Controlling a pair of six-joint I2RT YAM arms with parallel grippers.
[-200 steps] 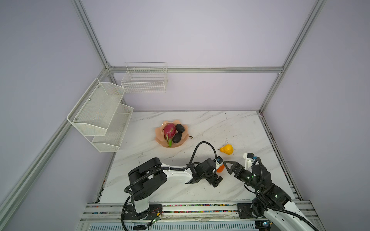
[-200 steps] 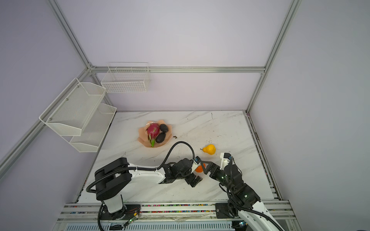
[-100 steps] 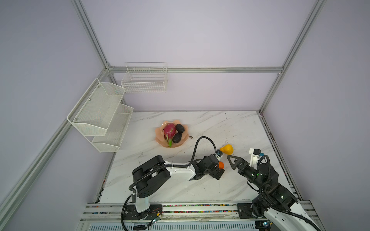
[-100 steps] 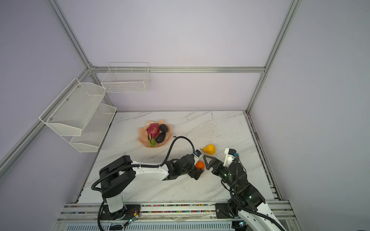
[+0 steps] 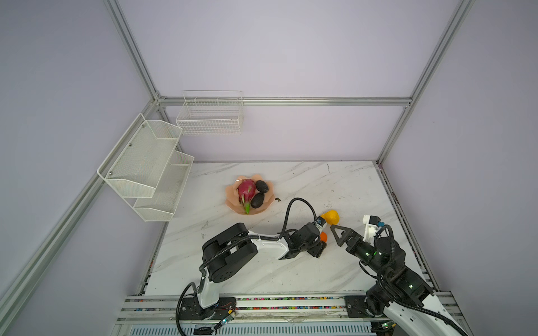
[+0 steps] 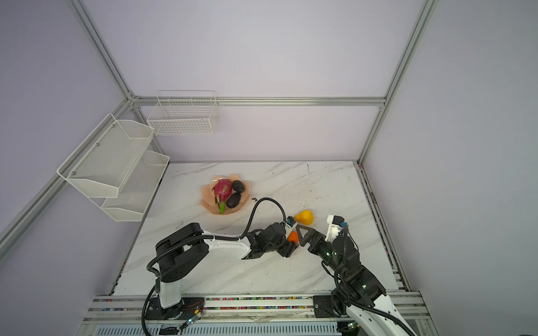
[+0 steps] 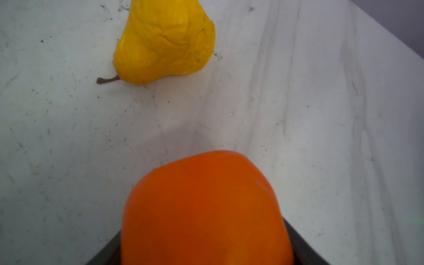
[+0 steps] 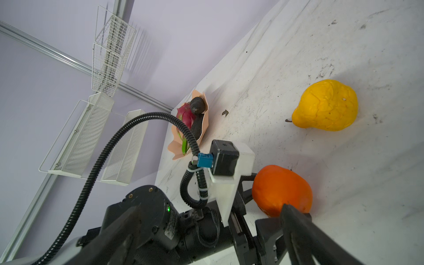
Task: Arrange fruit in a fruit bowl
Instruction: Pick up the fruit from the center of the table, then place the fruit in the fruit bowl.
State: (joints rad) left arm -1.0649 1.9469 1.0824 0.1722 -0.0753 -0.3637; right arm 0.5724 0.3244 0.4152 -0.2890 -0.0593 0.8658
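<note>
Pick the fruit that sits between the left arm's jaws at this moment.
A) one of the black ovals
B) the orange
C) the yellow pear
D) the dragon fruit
B: in the right wrist view the orange sits between the left arm's jaws, while the pear lies apart from it on the table.

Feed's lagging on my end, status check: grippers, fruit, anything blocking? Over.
Left gripper shut on orange, low at table. Right gripper open, empty, close beside it. Pear loose on table; dragon fruit, two black ovals in bowl. Path to bowl looks clear.
</note>
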